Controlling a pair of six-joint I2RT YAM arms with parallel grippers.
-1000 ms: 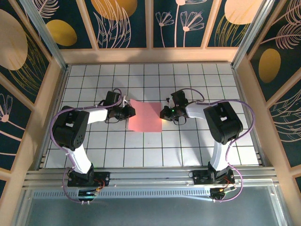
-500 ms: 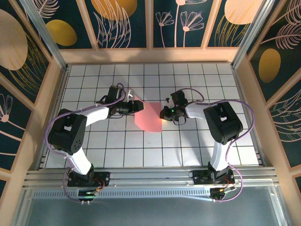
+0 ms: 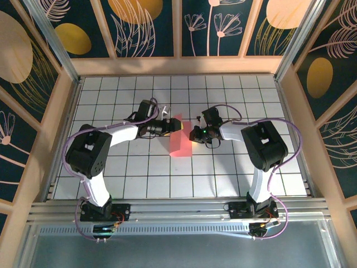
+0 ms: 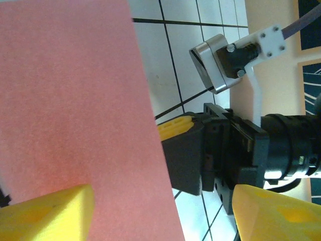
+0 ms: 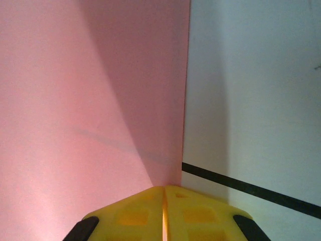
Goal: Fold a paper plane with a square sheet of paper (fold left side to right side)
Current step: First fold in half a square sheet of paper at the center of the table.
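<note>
The sheet [image 3: 180,140] lies mid-table, between my two grippers. Its right part is flat on the white grid, and its left side is raised and leaning over towards the right, so from above it looks narrow, with a brighter pink flap at its far-left corner. My left gripper [image 3: 176,124] is at that raised flap. In my left wrist view its yellow fingers [image 4: 50,213] stand well apart, jaws released. The pink paper lies against the left finger and crosses the gap, with its free edge running down between the two fingers. I cannot see anything pinched there; the sheet seems to rest on one finger. My right gripper [image 3: 194,134] sits at the sheet's right edge, low on the table [image 3: 223,167]. In my right wrist view its fingers [image 5: 133,216] are clenched together, with only a thin seam between them, and their tips meet the paper exactly where its right edge runs down to them. I cannot tell whether the paper is caught in that seam or merely pressed under the tips. A shadow falls across the pink surface just ahead of them.
</note>
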